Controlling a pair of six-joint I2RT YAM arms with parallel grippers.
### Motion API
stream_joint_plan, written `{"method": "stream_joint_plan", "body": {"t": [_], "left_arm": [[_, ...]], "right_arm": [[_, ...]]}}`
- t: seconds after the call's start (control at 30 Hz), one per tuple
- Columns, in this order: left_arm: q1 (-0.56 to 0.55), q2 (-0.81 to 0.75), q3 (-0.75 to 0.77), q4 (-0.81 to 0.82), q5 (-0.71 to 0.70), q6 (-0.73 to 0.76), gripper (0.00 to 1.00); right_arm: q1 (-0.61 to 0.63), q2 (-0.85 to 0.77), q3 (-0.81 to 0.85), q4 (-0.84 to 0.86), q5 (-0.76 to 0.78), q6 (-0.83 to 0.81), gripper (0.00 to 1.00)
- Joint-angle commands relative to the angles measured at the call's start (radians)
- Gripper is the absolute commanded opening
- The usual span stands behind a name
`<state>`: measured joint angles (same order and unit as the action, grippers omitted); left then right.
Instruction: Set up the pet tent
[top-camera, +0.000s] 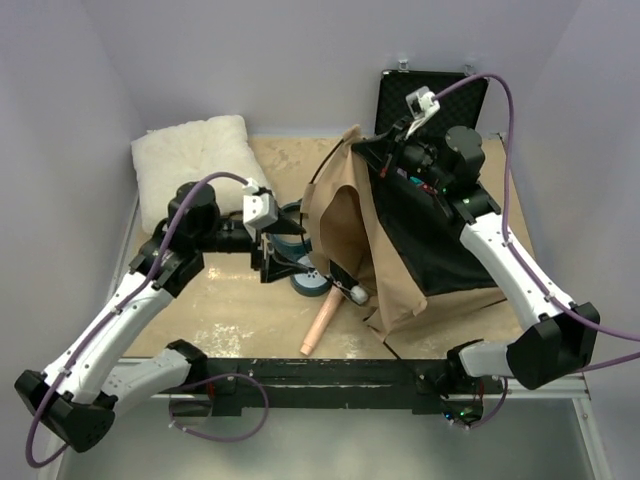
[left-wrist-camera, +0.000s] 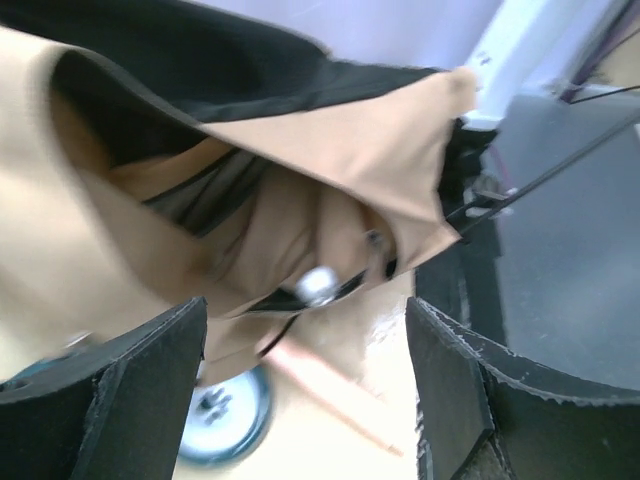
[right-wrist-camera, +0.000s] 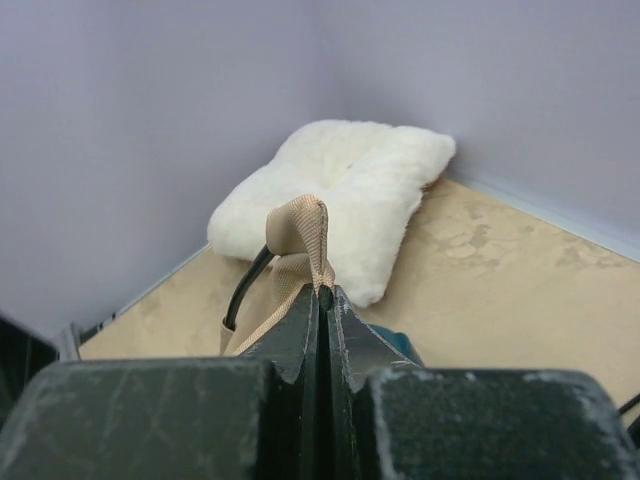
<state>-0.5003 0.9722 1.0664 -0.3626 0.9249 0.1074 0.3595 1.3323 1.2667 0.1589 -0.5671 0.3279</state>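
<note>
A: Right gripper first. State?
B: Right gripper (right-wrist-camera: 325, 300) pressed together, pinching a tan webbing loop (right-wrist-camera: 305, 235) on the pet tent (top-camera: 345, 225). Loop sticks up just past the fingertips, and a dark pole (right-wrist-camera: 245, 290) curves off beside it.
A: Left?
B: Left gripper (left-wrist-camera: 305, 375) spread wide, nothing between the fingers. It hovers just beside the tent's open flap, well above the table (top-camera: 225, 310).
A: Where's the tent?
B: Middle-right of the table, half raised. It hangs from the right gripper's pinch, tan fabric slumped below, black mesh panel (top-camera: 430, 230) facing the right arm. Pillow (top-camera: 195, 160) is well apart at the far-left corner, black case (top-camera: 400, 90) behind the tent.
A: Handling?
B: Light and floppy, I'd say. Fabric folds wherever it isn't supported, so a pinch on cloth alone would just drag a wrinkle. Poles look thin and springy and would likely flex, then snap back if let go under load.
A: So where to take hold?
B: Webbing loops, trim or a pole end. There's a silver knob (left-wrist-camera: 318, 285) under the flap, possibly a pole tip, too blurred to be sure. Looks like a fair target for the left gripper. The right pinch should hold on so the peak doesn't collapse.
</note>
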Motion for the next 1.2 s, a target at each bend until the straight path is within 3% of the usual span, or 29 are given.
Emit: {"method": "stream_joint_plan", "body": {"t": [0.0, 0.07, 0.27, 0.4, 0.5, 0.57, 0.93, 1.03, 1.1, 1.17], "left_arm": [[-0.134, -0.001, -0.101, 0.248, -0.044, -0.171, 0.84], [-0.199, 0.022, -0.128, 0.405, -0.092, -0.245, 0.84], [-0.391, 0.118, -0.114, 0.485, -0.263, -0.249, 0.82], [-0.394, 0.167, -0.146, 0.534, -0.343, -0.305, 0.84], [-0.385, 0.192, -0.195, 0.621, -0.302, -0.415, 0.9], [-0.388, 0.233, -0.217, 0.681, -0.238, -0.521, 0.99], [-0.402, 0.437, -0.283, 1.022, -0.109, -0.755, 0.99], [-0.408, 0.506, -0.243, 1.077, -0.04, -0.785, 0.87], [-0.409, 0.537, -0.226, 1.077, -0.006, -0.784, 0.7], [-0.408, 0.531, -0.238, 1.082, -0.006, -0.782, 0.41]], "right_arm": [[-0.002, -0.061, -0.009, 0.171, 0.22, 0.127, 0.0], [0.002, -0.077, -0.027, 0.209, 0.272, 0.186, 0.0], [0.022, -0.076, -0.046, 0.197, 0.377, 0.281, 0.0], [0.027, -0.088, -0.073, 0.234, 0.348, 0.284, 0.0], [0.029, -0.104, -0.082, 0.235, 0.332, 0.273, 0.0], [0.03, -0.111, -0.09, 0.241, 0.329, 0.27, 0.0], [0.033, -0.127, -0.125, 0.287, 0.312, 0.243, 0.01], [0.033, -0.136, -0.141, 0.289, 0.309, 0.235, 0.02], [0.033, -0.143, -0.147, 0.286, 0.296, 0.221, 0.03], [0.033, -0.153, -0.145, 0.28, 0.274, 0.214, 0.02]]}}
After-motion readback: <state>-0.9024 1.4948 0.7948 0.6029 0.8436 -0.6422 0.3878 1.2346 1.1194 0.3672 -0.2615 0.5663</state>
